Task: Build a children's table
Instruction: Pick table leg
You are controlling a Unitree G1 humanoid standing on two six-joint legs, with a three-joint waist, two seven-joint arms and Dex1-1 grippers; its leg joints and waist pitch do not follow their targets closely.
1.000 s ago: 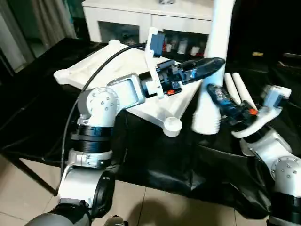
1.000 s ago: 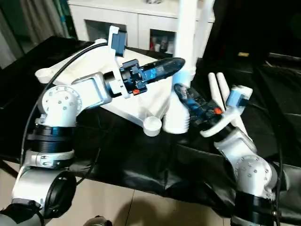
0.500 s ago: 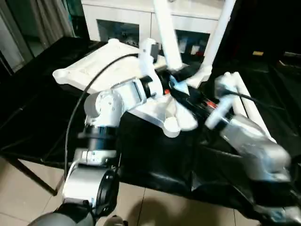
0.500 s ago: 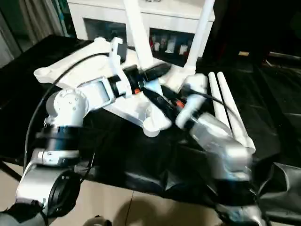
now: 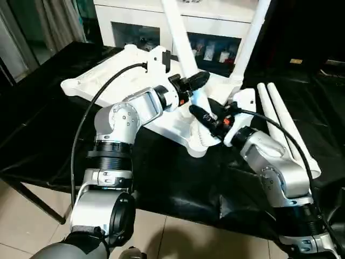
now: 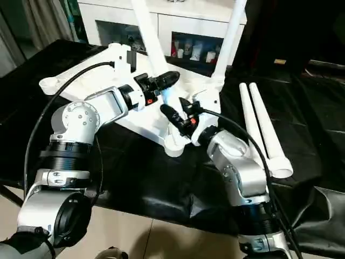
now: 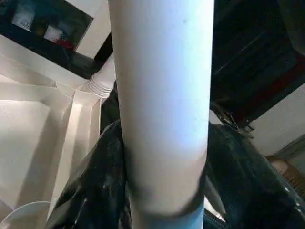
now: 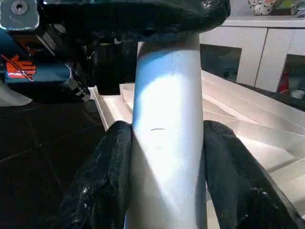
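Observation:
The children's table top (image 5: 116, 81) lies upside down on the black-covered work table. One white leg (image 5: 252, 38) stands upright in its far right corner. A second leg (image 5: 180, 38) leans over the near corner socket (image 5: 197, 147), its lower end at that socket. My left gripper (image 5: 194, 81) is shut on this leg higher up; in the left wrist view the leg (image 7: 162, 95) sits between the two black fingers (image 7: 102, 191). My right gripper (image 5: 200, 113) is shut on the same leg (image 8: 167, 143) lower down, just above the socket.
Two loose white legs (image 5: 277, 113) lie side by side on the black cover (image 5: 48, 124) to the right of the top. A white cabinet with glass doors (image 5: 145, 24) stands behind the table. Tiled floor shows below the front edge.
My right arm has carried the leg from beside the top to over the near corner socket, now tilted. My left gripper has closed around it higher up.

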